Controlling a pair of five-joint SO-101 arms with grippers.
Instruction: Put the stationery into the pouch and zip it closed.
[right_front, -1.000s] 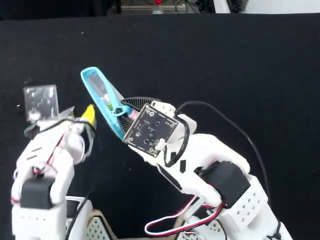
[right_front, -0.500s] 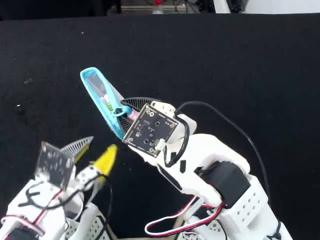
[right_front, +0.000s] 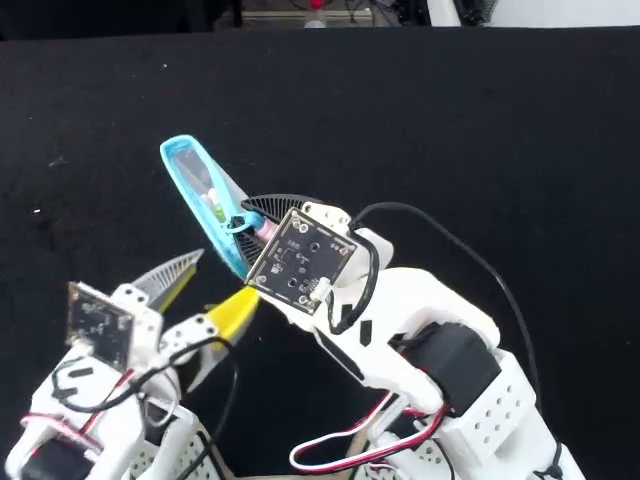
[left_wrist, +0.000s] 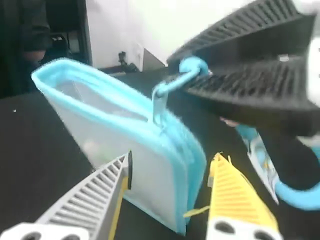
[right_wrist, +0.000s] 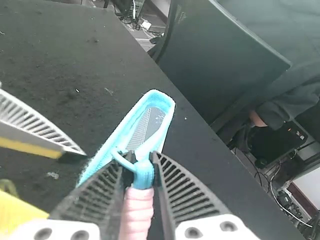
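A light blue pouch (right_front: 200, 190) with a clear side hangs in the air above the black table (right_front: 450, 130). Small green and pink items show through its window. My right gripper (right_front: 250, 222) is shut on the pouch's blue zipper pull (right_wrist: 142, 172) at its near end. In the left wrist view that pull (left_wrist: 172, 85) sits between the black fingers (left_wrist: 250, 75). My left gripper (right_front: 205, 292) hangs open just in front of the pouch's near end, touching nothing. Its grey finger (left_wrist: 95, 200) and yellow finger (left_wrist: 235, 200) frame the pouch (left_wrist: 125, 150).
The left arm's grey and yellow finger (right_wrist: 35, 130) lies close beside the pouch (right_wrist: 135, 127). Both arm bases crowd the near edge of the table. A bottle (right_front: 316, 12) stands beyond the far edge.
My left arm pulled back from the pouch's left side toward its base, then swung right to the pouch's near end with fingers open. The right arm and pouch stayed still.
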